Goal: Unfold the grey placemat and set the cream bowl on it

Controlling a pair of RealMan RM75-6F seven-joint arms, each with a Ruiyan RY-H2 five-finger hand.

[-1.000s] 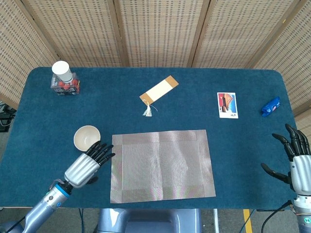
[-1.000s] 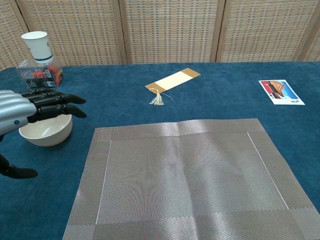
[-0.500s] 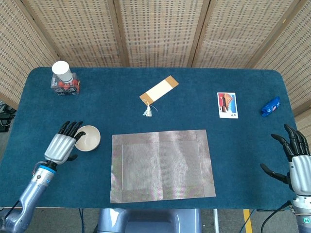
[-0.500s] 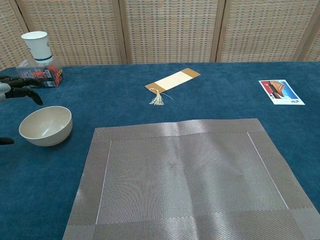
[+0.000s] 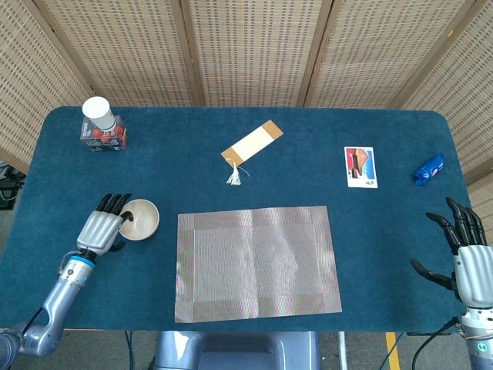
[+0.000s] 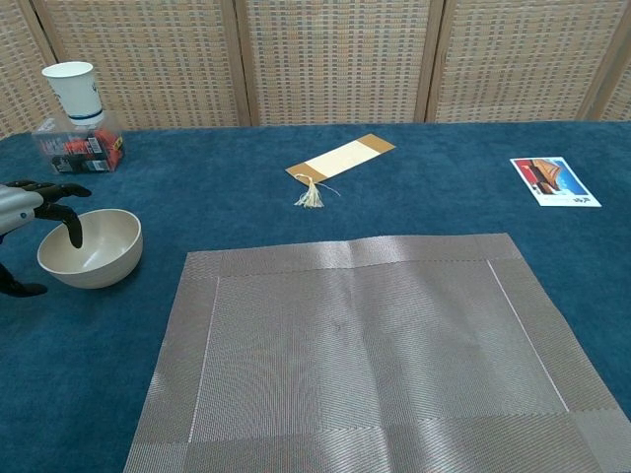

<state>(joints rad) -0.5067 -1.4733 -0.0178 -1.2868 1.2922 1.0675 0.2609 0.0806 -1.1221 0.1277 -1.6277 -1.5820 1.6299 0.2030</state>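
1. The grey woven placemat (image 5: pixel 256 262) lay unfolded, flat on the blue table (image 5: pixel 231 177).
2. The round cream bowl (image 5: pixel 139 219) sat just left of it; the left hand (image 5: pixel 102 227) hooked its fingertips (image 6: pixel 69 219) over the rim, not gripping.
3. Only the head view showed the right hand (image 5: pixel 464 250), fingers spread, holding nothing.

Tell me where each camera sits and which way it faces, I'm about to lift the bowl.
Head view: high above the near edge, looking steeply down on the whole table; shows the left hand beside the cream bowl and the right hand.
Chest view: low at the near edge, looking forward across the grey placemat toward the wicker screens; shows only the left hand.
Both share bowl, placemat, bookmark, paper cup.
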